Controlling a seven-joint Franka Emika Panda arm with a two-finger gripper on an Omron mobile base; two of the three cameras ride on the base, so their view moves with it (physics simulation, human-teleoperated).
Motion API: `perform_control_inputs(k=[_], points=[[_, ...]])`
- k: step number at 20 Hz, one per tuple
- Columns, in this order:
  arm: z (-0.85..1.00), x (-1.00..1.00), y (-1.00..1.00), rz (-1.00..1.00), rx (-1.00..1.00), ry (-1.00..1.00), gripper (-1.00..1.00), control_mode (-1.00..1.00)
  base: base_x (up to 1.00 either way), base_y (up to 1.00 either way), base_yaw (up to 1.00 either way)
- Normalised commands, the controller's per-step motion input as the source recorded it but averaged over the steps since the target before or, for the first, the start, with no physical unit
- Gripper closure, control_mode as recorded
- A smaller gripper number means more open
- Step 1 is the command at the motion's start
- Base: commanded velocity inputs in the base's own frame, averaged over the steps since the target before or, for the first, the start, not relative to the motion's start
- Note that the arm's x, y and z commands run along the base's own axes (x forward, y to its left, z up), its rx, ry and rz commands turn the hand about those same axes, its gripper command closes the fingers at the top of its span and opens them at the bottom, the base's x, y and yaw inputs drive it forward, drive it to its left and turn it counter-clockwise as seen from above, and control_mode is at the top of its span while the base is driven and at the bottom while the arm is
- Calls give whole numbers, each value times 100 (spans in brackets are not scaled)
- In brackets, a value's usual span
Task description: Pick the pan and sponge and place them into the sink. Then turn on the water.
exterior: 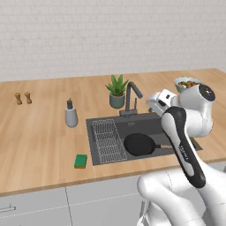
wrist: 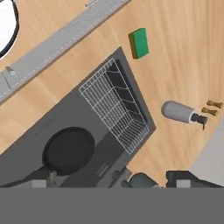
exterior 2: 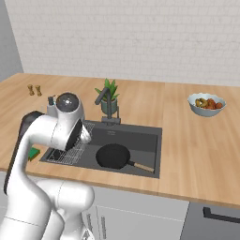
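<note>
The pan (wrist: pixel 68 151) is lying flat in the sink (wrist: pixel 26 142), handle pointing away from the rack (wrist: pixel 117 106); the sponge (wrist: pixel 139 43) is sitting far beyond the fingers, whose opening I cannot tell

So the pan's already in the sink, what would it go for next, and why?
Probably swing left and down toward the sponge. The pan already lies in the sink, while the sponge sits on the counter beside the wire rack, and no water runs from the faucet.

The wooden counter (exterior: pixel 39 137) bears the sponge (exterior: pixel 80 160), soap bottle (exterior: pixel 71 114), potted plant (exterior: pixel 117 91), fruit bowl (exterior: pixel 185 83) and two shakers (exterior: pixel 23 98).
</note>
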Motion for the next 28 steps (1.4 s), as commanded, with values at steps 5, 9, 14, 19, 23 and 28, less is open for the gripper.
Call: perform_control_inputs(k=[5,9,14,19,23,28], points=[[0,0,84,34,-15,21,-100,-100,0,0,0],[-1,0,78,30,-16,22,-100,-100,0,0,0],[-13,0,80,26,-12,22,-100,-100,0,0,0],[-32,4,82,12,-13,9,-100,-100,0,0,0],[-49,5,72,2,-12,7,-100,-100,0,0,0],[-55,8,50,0,-6,1,-100,-100,0,0,0]])
